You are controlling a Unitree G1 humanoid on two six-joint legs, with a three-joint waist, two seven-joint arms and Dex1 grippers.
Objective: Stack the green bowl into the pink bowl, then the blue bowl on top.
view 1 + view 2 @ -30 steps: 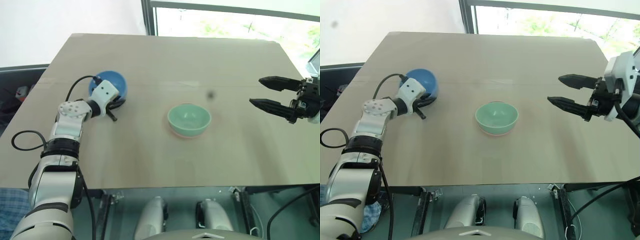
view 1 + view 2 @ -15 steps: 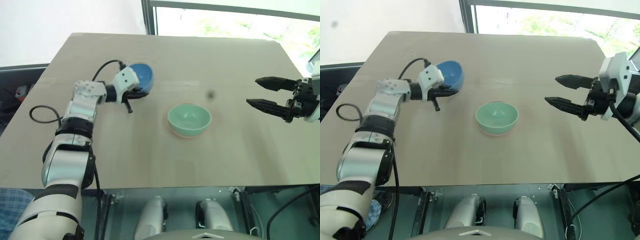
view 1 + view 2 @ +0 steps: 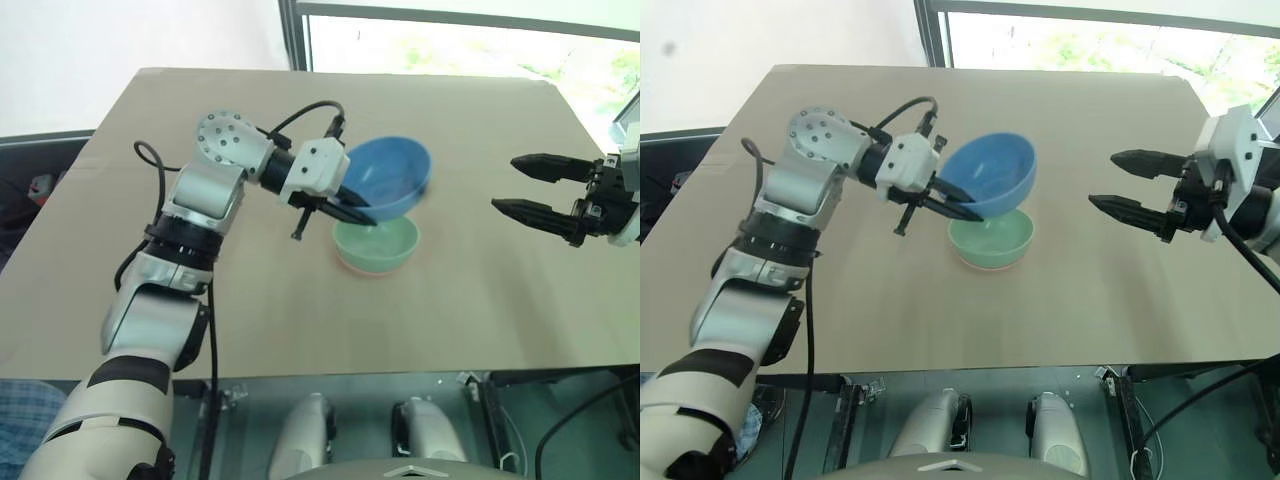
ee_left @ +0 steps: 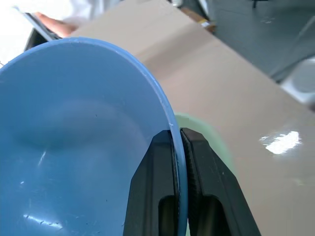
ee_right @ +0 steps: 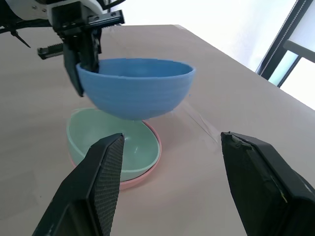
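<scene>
The green bowl (image 3: 385, 245) sits nested inside the pink bowl (image 5: 147, 173), whose rim shows as a thin ring beneath it at the table's middle. The blue bowl (image 3: 392, 175) hangs tilted in the air just above and slightly behind them. My left gripper (image 4: 177, 142) is shut on the blue bowl's near rim, one finger inside and one outside. My right gripper (image 3: 507, 183) hovers open and empty to the right of the bowls, pointing toward them.
The tan table (image 3: 300, 110) runs back to a window frame (image 3: 295, 35) at the far edge. Its front edge (image 3: 330, 372) lies well in front of the bowls.
My left gripper has lifted the blue bowl off the table's left side and carried it right, to just over the green bowl. The right gripper has stayed in place.
</scene>
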